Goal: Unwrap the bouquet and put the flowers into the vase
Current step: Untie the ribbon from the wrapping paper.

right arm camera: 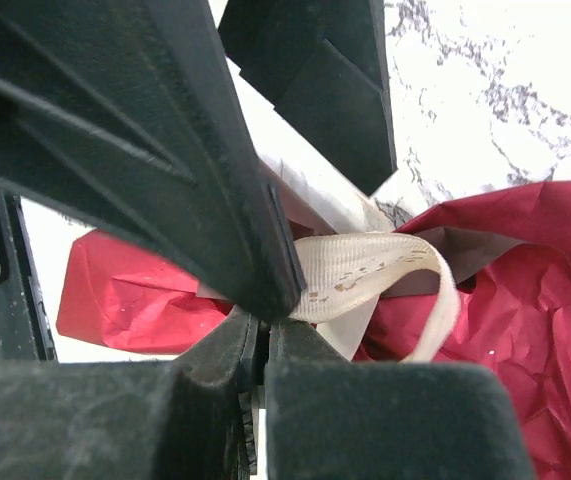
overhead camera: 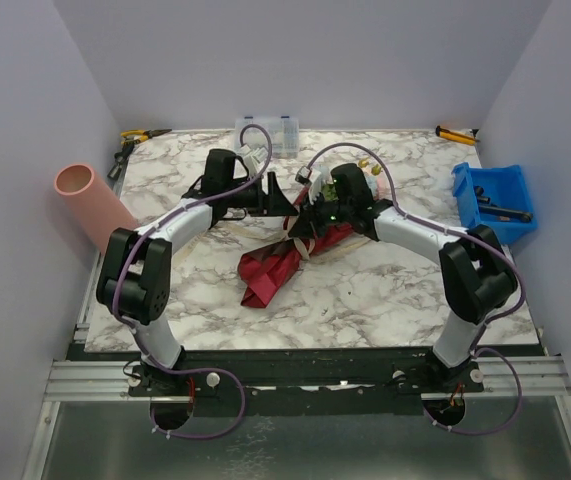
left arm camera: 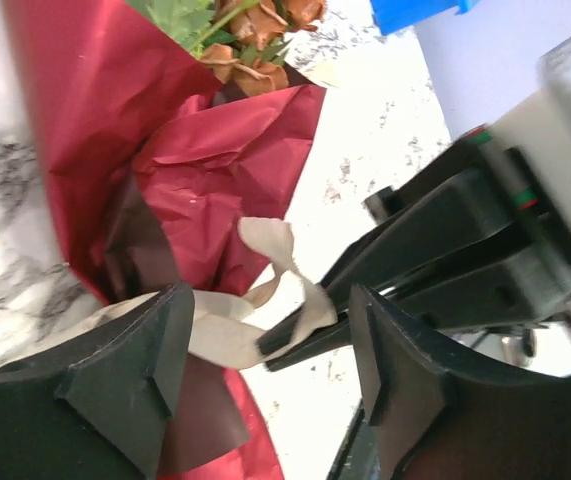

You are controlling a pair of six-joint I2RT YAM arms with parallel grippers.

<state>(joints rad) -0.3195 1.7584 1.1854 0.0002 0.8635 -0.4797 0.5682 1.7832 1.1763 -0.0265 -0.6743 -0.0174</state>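
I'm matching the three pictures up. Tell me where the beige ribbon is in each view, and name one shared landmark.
Left wrist: ribbon lower centre, its end pinched by the right gripper.
Right wrist: centre, looping out of that shut gripper.
Top external: mid-table at the maroon wrapping sheet's upper end, partly covered.
Shared landmark: the maroon wrapping sheet.

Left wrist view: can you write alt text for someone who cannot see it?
The left gripper, jaws open, straddles the beige ribbon of the maroon-wrapped bouquet, while the right gripper, shut, pinches the same ribbon. Brownish-orange flowers peek out at the top, over a marble table.
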